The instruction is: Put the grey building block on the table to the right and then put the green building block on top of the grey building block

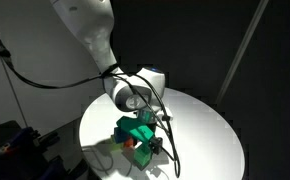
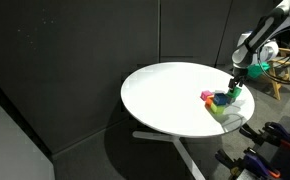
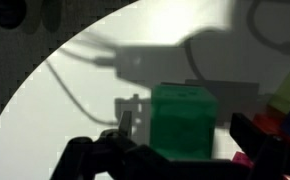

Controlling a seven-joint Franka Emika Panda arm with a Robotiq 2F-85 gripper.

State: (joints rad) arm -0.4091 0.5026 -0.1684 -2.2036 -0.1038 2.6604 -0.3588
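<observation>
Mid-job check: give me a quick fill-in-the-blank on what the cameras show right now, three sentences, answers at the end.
1. In the wrist view, the cube between the fingers of the tool is coloured ____.
2. The jaws of the tool stand ____, with a gap to the cube on each side.
3. In an exterior view, the white table has a top that is ____ in shape.

Missing words: green; open; round.

walls [image 2: 65, 50]: black panels; floor [image 2: 95, 160]: dark; light: bright, from above
</observation>
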